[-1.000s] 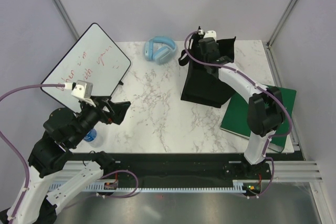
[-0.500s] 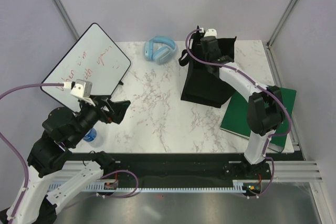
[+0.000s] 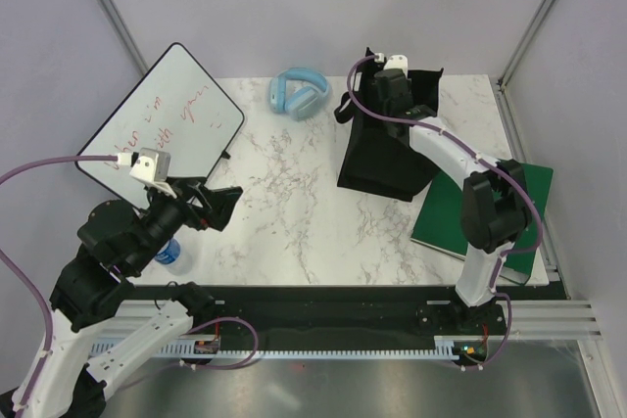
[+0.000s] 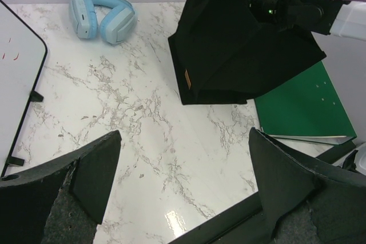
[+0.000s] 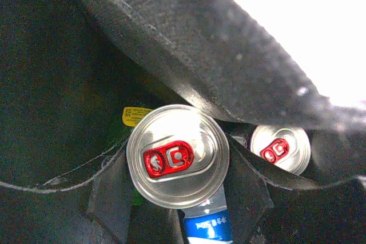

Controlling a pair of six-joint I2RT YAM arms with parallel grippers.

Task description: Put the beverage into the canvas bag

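Observation:
The canvas bag (image 3: 377, 159) is a tall black tote standing at the back right of the table, also seen in the left wrist view (image 4: 229, 50). My right arm reaches down into its mouth, so in the top view the fingers are hidden. In the right wrist view my right gripper (image 5: 178, 190) is shut on the beverage, a silver can (image 5: 177, 155) with a red tab, with a black finger (image 5: 111, 192) on each side of it. A second can (image 5: 281, 148) and a blue-labelled bottle (image 5: 206, 224) lie deeper in the bag. My left gripper (image 3: 220, 205) (image 4: 184, 141) hangs open over the table's left front, holding nothing.
A whiteboard (image 3: 162, 115) leans at the back left. Light-blue headphones (image 3: 297, 92) lie at the back centre. A flat green book (image 3: 490, 212) lies right of the bag. A blue-capped bottle (image 3: 169, 253) stands under my left arm.
My right wrist has edged slightly to the right over the bag's mouth. The left arm has not moved.

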